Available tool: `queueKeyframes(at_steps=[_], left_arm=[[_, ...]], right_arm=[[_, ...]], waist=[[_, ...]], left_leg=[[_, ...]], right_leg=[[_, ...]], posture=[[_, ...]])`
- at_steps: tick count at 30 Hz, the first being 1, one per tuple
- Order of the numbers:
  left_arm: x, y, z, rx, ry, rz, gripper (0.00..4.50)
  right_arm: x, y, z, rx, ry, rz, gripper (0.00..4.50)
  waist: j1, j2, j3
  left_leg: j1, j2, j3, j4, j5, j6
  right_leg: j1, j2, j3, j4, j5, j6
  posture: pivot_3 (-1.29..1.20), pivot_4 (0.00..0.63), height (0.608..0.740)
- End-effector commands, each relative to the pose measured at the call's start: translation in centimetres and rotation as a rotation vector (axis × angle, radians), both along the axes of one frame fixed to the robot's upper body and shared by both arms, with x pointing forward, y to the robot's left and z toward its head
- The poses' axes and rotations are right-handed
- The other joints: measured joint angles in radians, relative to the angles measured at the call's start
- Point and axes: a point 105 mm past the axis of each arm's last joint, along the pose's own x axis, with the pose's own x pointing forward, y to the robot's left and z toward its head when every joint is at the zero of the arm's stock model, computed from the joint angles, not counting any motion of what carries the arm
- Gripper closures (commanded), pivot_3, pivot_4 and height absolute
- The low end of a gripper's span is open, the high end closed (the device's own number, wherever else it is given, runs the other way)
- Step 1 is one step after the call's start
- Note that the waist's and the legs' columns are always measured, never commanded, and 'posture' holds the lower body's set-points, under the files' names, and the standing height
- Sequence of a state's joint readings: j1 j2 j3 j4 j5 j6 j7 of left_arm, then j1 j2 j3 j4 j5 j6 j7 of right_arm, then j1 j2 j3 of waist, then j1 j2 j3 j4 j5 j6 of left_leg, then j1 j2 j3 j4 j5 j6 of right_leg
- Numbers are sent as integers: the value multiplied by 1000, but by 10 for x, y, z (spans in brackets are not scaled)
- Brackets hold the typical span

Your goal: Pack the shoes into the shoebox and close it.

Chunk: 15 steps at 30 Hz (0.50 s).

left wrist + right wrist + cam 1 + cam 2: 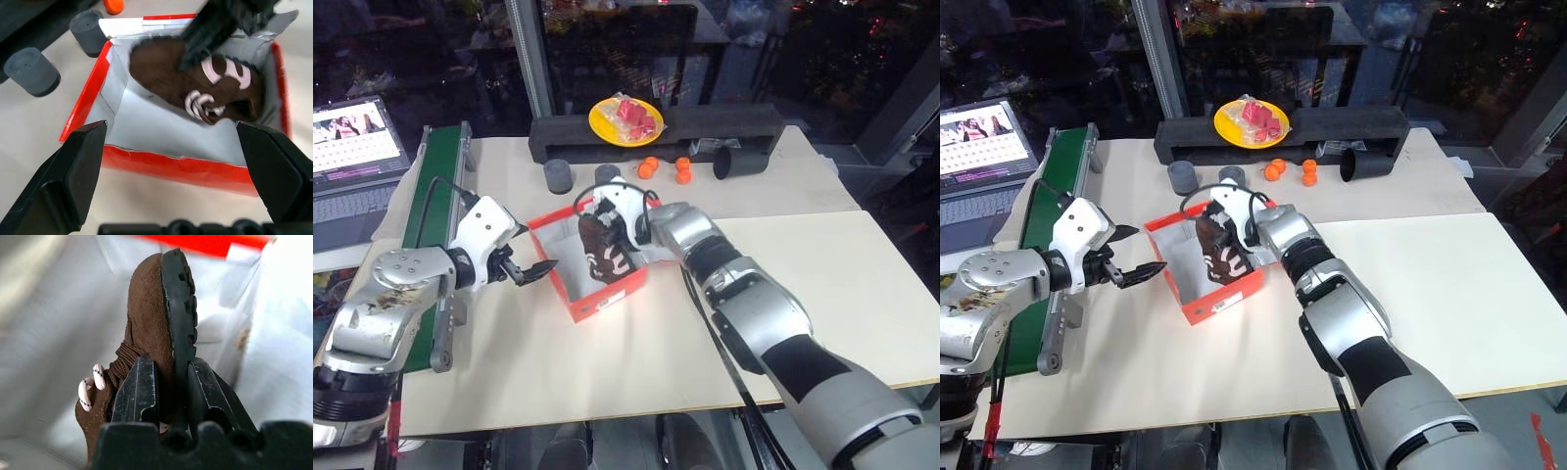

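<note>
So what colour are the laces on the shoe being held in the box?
The laces are pale pinkish-white against the dark brown shoe; the left wrist view shows them best.

The small dark brown shoe [149, 328] looks like matt, napped suede, with a black ridged rubber sole and pale, cord-like laces. The red-orange cardboard shoebox [607, 302] has a smooth, slightly glossy outer face and a plain white, matt paper-like inside. The black fingers [73, 181] of the left gripper [534, 270] look like hard matt plastic, and the arm shells are glossy silver and white. The pale tabletop [862, 294] is smooth and matt. The yellow round plate [607, 123] looks like shiny plastic.
</note>
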State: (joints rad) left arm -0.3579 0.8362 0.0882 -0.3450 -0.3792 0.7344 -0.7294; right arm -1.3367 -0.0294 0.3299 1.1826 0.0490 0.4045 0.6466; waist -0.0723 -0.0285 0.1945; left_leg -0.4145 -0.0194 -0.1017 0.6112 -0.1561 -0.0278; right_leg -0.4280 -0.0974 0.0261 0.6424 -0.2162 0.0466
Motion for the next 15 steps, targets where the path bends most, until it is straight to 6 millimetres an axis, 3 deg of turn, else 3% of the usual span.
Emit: queueKeyframes(at_steps=[1, 4, 6, 8, 13, 15], left_arm=[[-3, -5, 11, -10, -49, -3, 0], [-3, -8, 10, -14, -49, -10, 0], [-3, -9, 10, -16, -51, -10, 0], [-4, -9, 11, -17, -52, -10, 0], [-4, -4, 12, -34, -48, 30, 0], [-4, -2, 10, -60, -20, 44, 0]], right_arm=[[3, 11, 17, -48, -107, 52, 4143], [2, 15, 13, -76, -129, 58, 4143], [2, 19, 16, -55, -140, 53, 3156], [5, 20, 23, -37, -167, 41, 2548], [13, 25, 76, 56, -337, 14, 866], [10, 29, 110, 97, -417, 48, 162]], waist=[[0, 0, 0], [1, 0, 0], [0, 0, 0], [1, 0, 0], [-1, 0, 0], [-1, 0, 0]], left_leg=[[0, 1, 0, 0, 0, 0], [2, 1, 0, 0, 0, 0], [3, 1, 0, 0, 0, 0], [3, 1, 0, 0, 0, 0], [3, 1, 0, 0, 0, 0], [3, 2, 0, -1, 0, 0]], right_leg=[[0, 1, 0, 0, 0, 0], [1, 2, 0, 0, 0, -1], [2, 2, 0, 0, 0, -1], [2, 2, 0, 0, 0, -1], [2, 2, 1, 0, 1, -1], [1, 2, 1, 1, 1, -1]], posture=[[0, 150, 740], [0, 150, 740], [0, 150, 740], [0, 150, 740], [0, 150, 740], [0, 150, 740]])
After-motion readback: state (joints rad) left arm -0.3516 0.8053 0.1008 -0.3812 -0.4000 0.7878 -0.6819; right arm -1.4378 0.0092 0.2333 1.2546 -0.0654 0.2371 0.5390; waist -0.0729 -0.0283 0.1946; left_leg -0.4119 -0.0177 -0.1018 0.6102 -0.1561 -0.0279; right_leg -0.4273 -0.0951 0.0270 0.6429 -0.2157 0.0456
